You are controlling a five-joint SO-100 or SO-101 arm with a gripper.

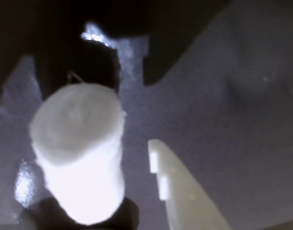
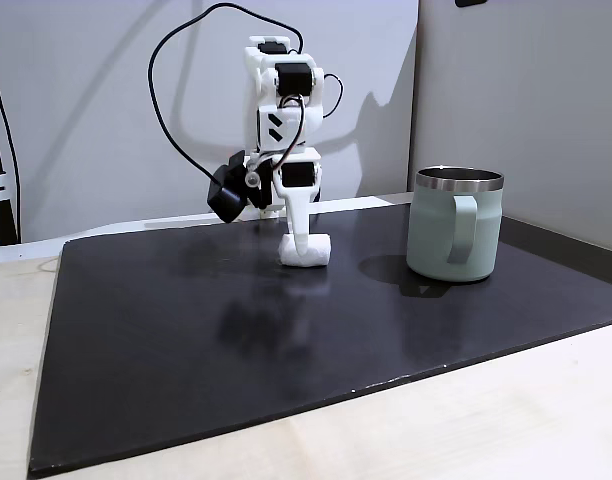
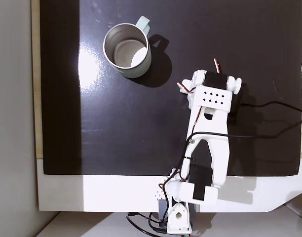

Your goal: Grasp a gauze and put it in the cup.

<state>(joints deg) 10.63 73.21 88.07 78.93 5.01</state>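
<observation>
We see the gauze [image 1: 79, 153] close up in the wrist view, a white fuzzy roll lying on the black mat [image 1: 223, 124], with one white finger [image 1: 185, 191] of the hand [image 1: 137, 191] just beside it on the right and a gap of dark mat between the two. The dark base of the other side of the hand sits under the near end of the roll, so we read the hand as spread around the gauze, not pinching it. In a fixed view from the front, the arm [image 2: 286, 110] reaches straight down and the hand [image 2: 302, 245] meets the gauze [image 2: 308, 254], which rests on the mat [image 2: 186, 340] near the middle of the worktop [image 2: 486, 420]. The cup [image 2: 456, 225], pale mint green with a steel rim and its handle facing us, stands upright to the right of the roll, apart from it. In a fixed view from above, the cup [image 3: 139, 64] is open, and the arm [image 3: 210, 128] stretches over the mat [image 3: 116, 128].
</observation>
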